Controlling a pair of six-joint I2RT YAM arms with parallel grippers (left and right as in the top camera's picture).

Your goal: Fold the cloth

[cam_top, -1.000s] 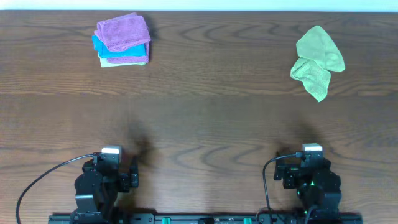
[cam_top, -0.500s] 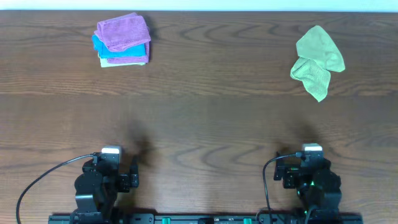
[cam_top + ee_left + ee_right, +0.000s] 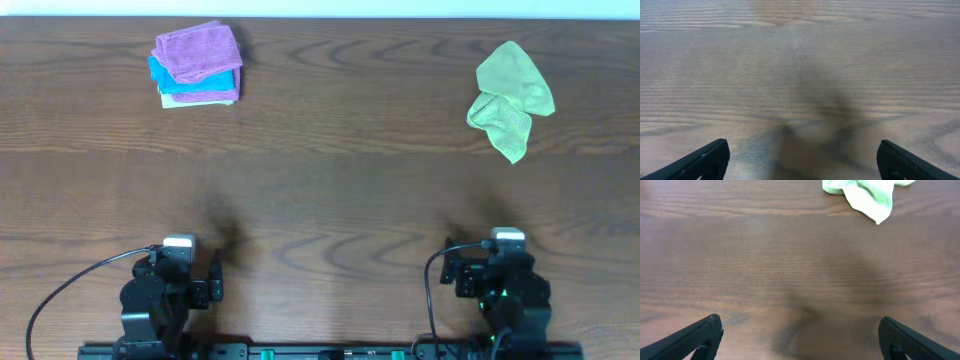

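Right gripper [image 3: 800,330] edges toward 3 o'clock, left gripper [image 3: 803,150] unmoved | both spread, empty, parked at 6 o'clock: folding apparently unstarted | crumpled light-green cloth [image 3: 510,95] lies at 1 o'clock, right side, likely that gripper's pickup

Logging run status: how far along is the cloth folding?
Done: a folded stack sits far left, purple on top. In hand: nothing; left gripper and right gripper are open and empty, low over the table near its near edge. Left: the green cloth lies crumpled far right, untouched, so the grasp and every fold remain.
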